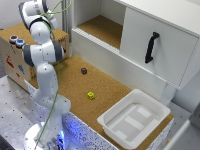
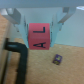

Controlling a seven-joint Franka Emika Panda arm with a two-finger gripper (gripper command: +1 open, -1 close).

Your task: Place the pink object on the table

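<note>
The gripper (image 2: 41, 31) clenches the pink lettered cube (image 2: 40, 37) above the speckled cork table (image 1: 70, 82). A dark cube (image 1: 84, 70) lies at 11 o'clock from the yellow-green cube (image 1: 90, 95).

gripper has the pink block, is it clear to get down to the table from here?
Probably yes. The gripper is shut on the pink block above bare cork table. Only a black handle and a small dark cube lie below, off to the sides.
</note>
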